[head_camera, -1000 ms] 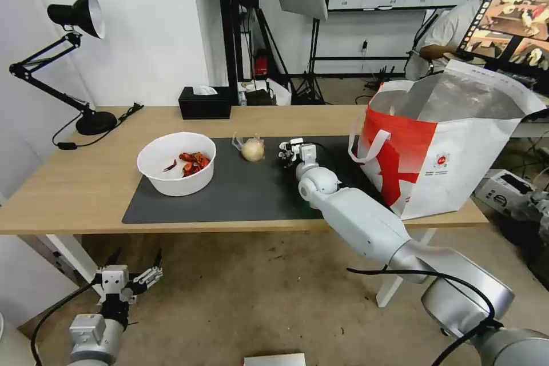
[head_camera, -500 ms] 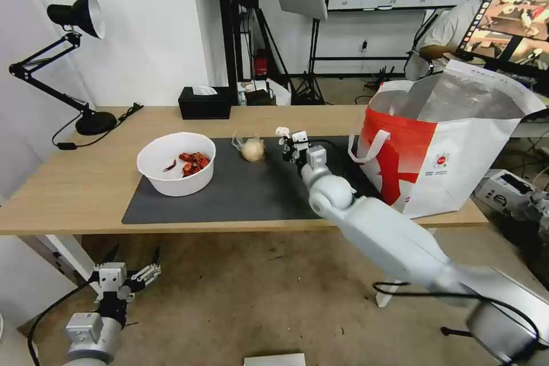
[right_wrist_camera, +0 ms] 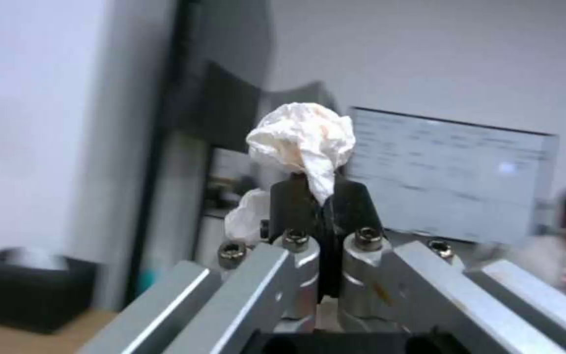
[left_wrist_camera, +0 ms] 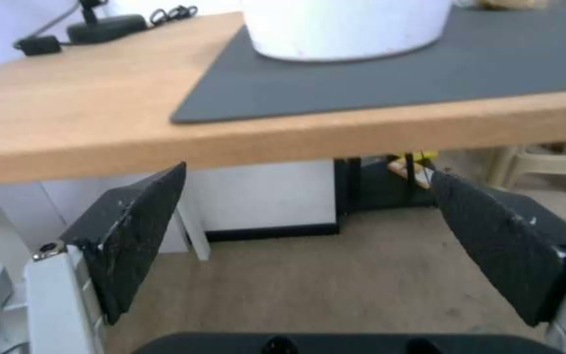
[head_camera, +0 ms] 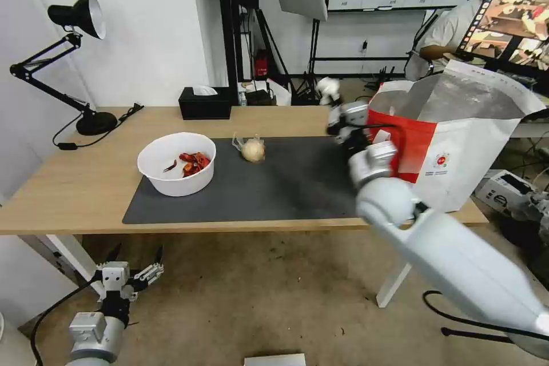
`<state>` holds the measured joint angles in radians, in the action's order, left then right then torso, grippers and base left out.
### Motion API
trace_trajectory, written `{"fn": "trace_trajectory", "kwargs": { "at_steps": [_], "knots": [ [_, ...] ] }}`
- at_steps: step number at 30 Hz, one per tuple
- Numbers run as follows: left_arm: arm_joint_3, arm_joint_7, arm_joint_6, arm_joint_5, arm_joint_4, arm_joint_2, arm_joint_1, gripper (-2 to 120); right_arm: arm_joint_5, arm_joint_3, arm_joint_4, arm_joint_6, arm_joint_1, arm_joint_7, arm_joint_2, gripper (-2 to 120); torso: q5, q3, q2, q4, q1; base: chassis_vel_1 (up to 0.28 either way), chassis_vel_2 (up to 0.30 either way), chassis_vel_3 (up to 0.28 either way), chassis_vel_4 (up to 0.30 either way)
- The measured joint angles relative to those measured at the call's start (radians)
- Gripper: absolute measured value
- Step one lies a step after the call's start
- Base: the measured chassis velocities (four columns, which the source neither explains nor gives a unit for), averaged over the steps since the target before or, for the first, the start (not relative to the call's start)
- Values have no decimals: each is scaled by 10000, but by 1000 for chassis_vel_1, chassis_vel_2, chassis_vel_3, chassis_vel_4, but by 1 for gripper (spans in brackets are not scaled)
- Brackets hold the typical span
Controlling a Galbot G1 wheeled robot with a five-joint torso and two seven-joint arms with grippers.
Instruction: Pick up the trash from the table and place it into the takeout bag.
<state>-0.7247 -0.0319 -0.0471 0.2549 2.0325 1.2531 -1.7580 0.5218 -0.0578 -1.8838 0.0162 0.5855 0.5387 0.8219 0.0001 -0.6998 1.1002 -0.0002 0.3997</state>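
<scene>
Above the table's right end, the right hand (head_camera: 334, 104) pinches the tissue (head_camera: 327, 86) beside the bag (head_camera: 457, 143).
Its fingers (right_wrist_camera: 290, 206) are pressed together on a tail of the crumpled white tissue (right_wrist_camera: 302, 137), whose bulk stands clear above the tips, held in the air at the near-left rim of the open bag's mouth and not yet over the foil lining. On the dark mat (head_camera: 274, 194), the bowl (head_camera: 176, 163) with red scraps sits toward the left end, and the small knotted bag (head_camera: 251, 148) lies near the mat's far edge, about midway along it. Below the table's (head_camera: 74, 183) front left corner, the left hand (head_camera: 130, 279) hangs with its fingers (left_wrist_camera: 132, 236) spread wide.
</scene>
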Motion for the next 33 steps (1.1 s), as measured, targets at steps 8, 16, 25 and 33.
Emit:
{"fn": "trace_trajectory", "kwargs": {
  "at_steps": [8,16,25,33],
  "knots": [
    [326,-3,263,80,93,-383,225,100,2144,639,111,1473,-611,1221,-1217,0,0,-1,0,1,2,0,0,0,0],
    [618,-35,403,-59,294,-283,361,100,2497,536,373,1797,-827,1233,-1413,17,0,-2,-3,4,3,0,0,0,0],
    [631,-47,448,-185,410,-151,218,100,2490,613,325,1820,-665,1152,-1416,45,-1,-2,-2,3,2,0,0,0,0],
    [638,-51,416,-229,383,-105,203,100,2569,723,157,1840,-424,1079,-1438,74,-1,-2,-2,3,3,0,0,0,0]
  ]
}}
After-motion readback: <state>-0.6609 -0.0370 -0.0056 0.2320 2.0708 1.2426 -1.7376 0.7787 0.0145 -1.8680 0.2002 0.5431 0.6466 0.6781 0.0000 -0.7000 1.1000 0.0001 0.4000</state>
